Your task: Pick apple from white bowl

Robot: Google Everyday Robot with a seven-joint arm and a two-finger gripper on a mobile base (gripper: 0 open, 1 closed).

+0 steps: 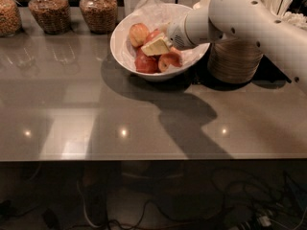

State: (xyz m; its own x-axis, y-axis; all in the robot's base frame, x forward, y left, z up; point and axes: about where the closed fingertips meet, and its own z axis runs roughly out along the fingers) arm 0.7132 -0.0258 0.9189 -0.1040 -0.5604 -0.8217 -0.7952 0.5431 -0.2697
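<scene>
The white bowl [123, 51], lined with crinkled white paper, stands at the back middle of the grey counter. It holds several apples. A paler yellow-orange one [138, 33] lies at the back left and two smaller dark red ones [146, 63] at the front. The red apple [152, 34] lies in the middle, mostly hidden behind the gripper. My gripper [156, 46] reaches in from the right on the white arm [249, 18]. Its pale tip sits inside the bowl, right over the apples and against the red apple.
Three glass jars of brown food [98, 8] stand along the back left. A stack of beige disposable bowls [235, 59] stands just right of the white bowl, under my arm. A holder of white utensils [280, 6] is at the back right. The counter's front edge [144, 159] runs across below.
</scene>
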